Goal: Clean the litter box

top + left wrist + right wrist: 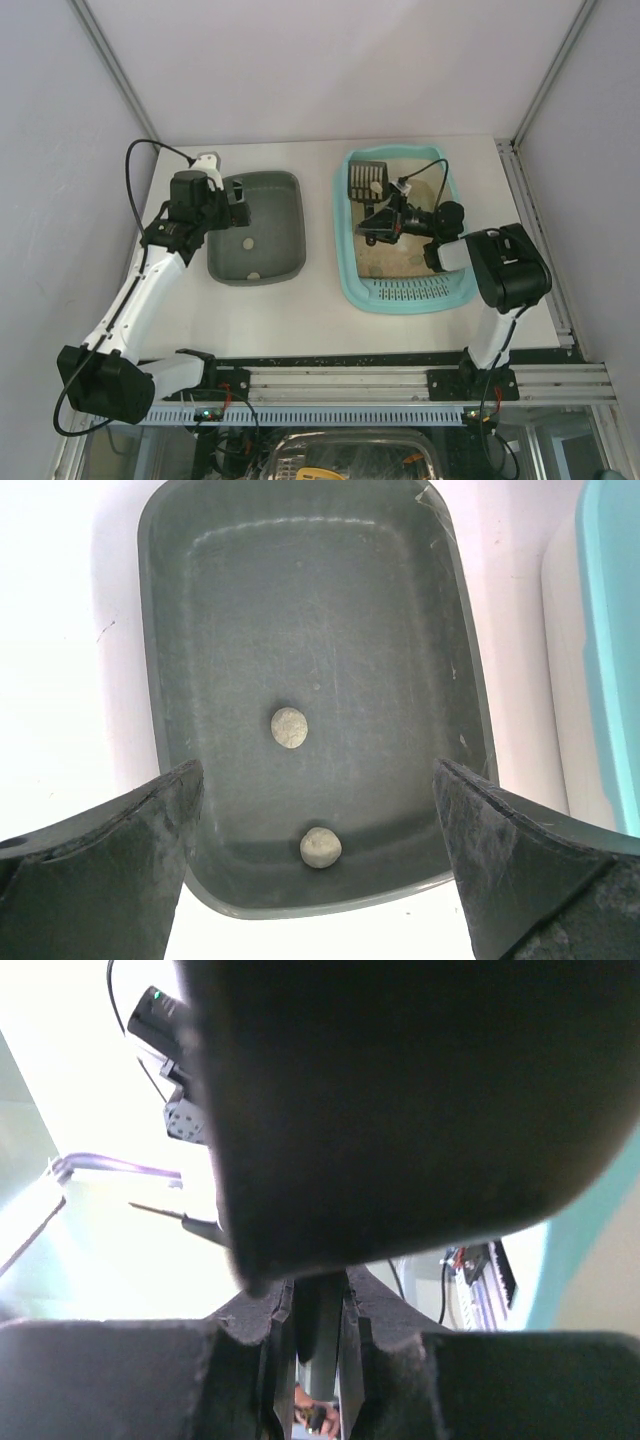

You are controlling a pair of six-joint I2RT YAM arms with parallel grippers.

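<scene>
Right tool point(381, 226) is clamped on a black slotted plastic scoop point(365, 180), forearm stretched leftward over the large turquoise plastic litter box point(345, 265), laid near-to-far on the surface's point(320, 320) right half, grille end nearest. Left tool point(318, 772) is held open.

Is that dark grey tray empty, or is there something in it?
Not empty: the grey tray holds two small pale lumps, lying apart on its floor.

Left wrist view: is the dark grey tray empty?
No, two pale round clumps lie on the floor of the dark grey tray.
</scene>
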